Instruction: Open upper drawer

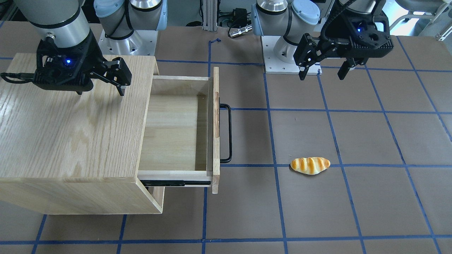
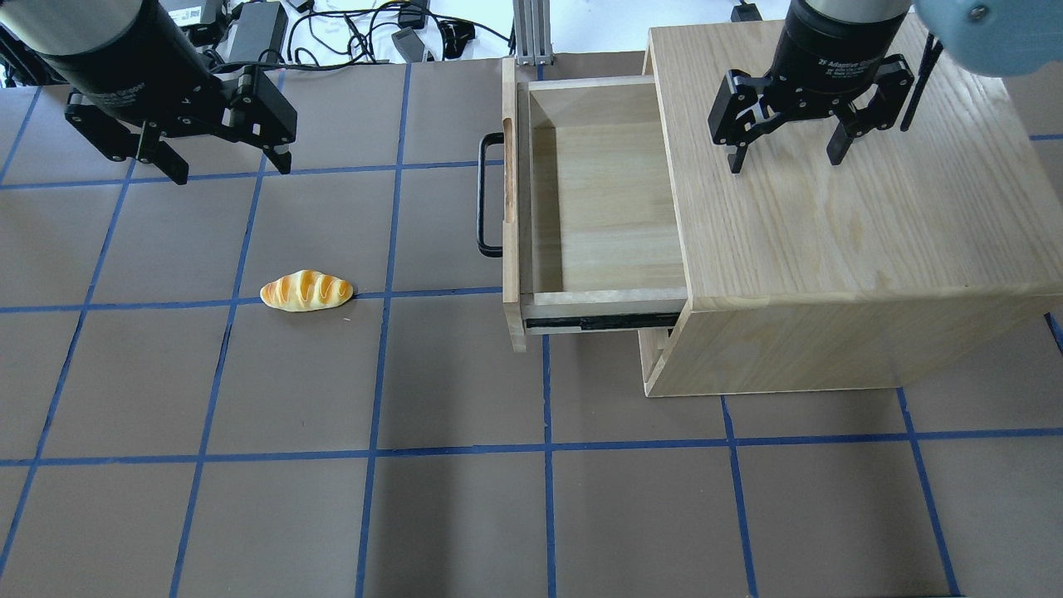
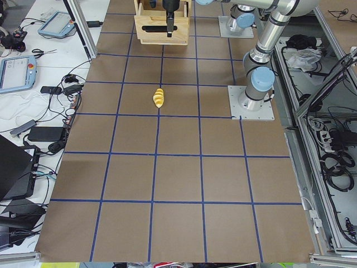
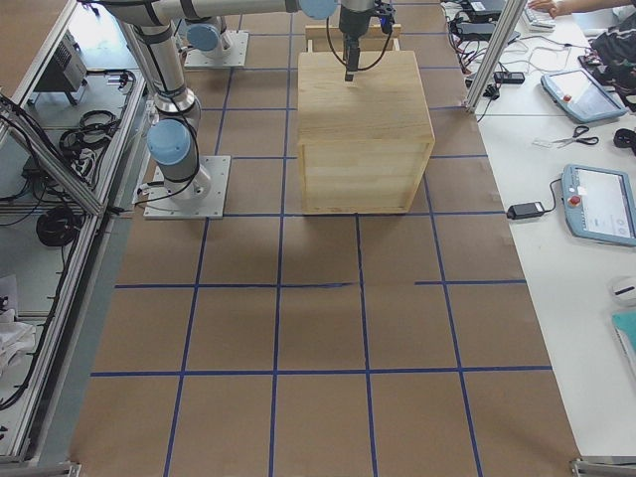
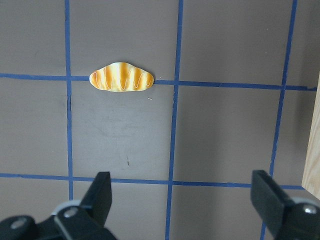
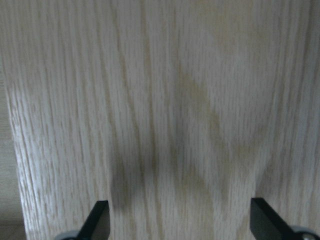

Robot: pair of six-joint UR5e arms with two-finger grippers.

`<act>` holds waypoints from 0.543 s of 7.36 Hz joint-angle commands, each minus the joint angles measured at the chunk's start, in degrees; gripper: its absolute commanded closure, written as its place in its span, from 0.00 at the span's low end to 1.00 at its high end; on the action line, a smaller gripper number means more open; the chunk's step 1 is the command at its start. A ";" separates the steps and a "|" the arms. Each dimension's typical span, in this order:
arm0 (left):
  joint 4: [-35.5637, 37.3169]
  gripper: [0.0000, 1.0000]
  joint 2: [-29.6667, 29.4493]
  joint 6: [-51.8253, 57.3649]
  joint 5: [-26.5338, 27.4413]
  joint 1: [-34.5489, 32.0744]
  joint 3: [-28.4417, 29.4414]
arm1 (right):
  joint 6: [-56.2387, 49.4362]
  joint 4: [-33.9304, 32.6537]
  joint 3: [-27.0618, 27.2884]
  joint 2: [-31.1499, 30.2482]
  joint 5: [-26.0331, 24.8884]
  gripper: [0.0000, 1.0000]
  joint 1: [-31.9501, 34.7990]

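Pale-wood upper drawer [image 2: 606, 208] stands well out of oak cabinet [image 2: 830, 232], empty, bar handle [image 2: 486, 195] free — task looks done. Right gripper [image 2: 787, 162] hovers over cabinet top, fingers apart, holding nothing. Left gripper [image 2: 231, 171] also spread, above table — likely kept off drawer's path.

Before you, the upper drawer [image 2: 598, 208] shows pale, smooth wood with a faint sheen; its bar handle [image 2: 479, 199] is thin black metal. The cabinet [image 2: 855, 224] around it is matt, open-grained oak. Your surface [image 2: 465, 515] looks like dull brown paper, striped with blue tape [image 2: 249, 456]. The bread roll [image 2: 306, 291] gleams, glossy as plastic. The left hand [image 2: 232, 172] and right hand [image 2: 786, 162] are matt black plastic.
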 commanded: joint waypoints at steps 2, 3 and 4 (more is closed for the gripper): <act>4.37 0.00 -0.15 0.03 -0.07 -0.56 -1.79 | -0.09 0.00 -0.06 0.00 0.00 0.00 0.00; 4.38 0.00 -0.15 0.03 0.02 -0.73 -1.79 | -0.09 0.00 0.03 0.00 0.00 0.00 -0.09; 4.38 0.00 -0.15 0.03 0.02 -0.73 -1.79 | -0.09 0.00 -0.06 0.00 0.00 0.00 0.00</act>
